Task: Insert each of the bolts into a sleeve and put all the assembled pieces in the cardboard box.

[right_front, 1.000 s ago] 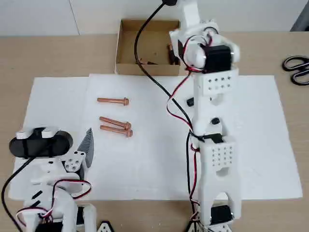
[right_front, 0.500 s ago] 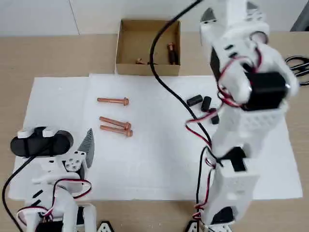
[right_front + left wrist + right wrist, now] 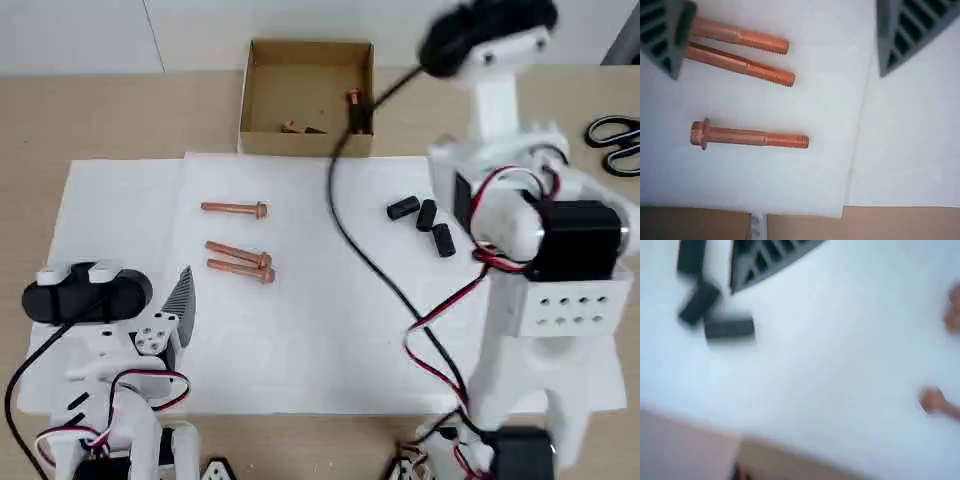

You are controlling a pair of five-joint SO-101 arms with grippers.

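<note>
Left gripper (image 3: 779, 75) near bolts (image 3: 750, 137), scissors (image 3: 612, 135) well apart

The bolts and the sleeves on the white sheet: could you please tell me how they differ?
The bolts are copper-coloured; the sleeves are black. The bolts are long and slender, with a flanged head and a threaded end; the sleeves are short and stubby. On the sheet, in the high view, the bolts lie left of the middle and the sleeves right of it. Three of each lie flat on the sheet, none joined.
</note>
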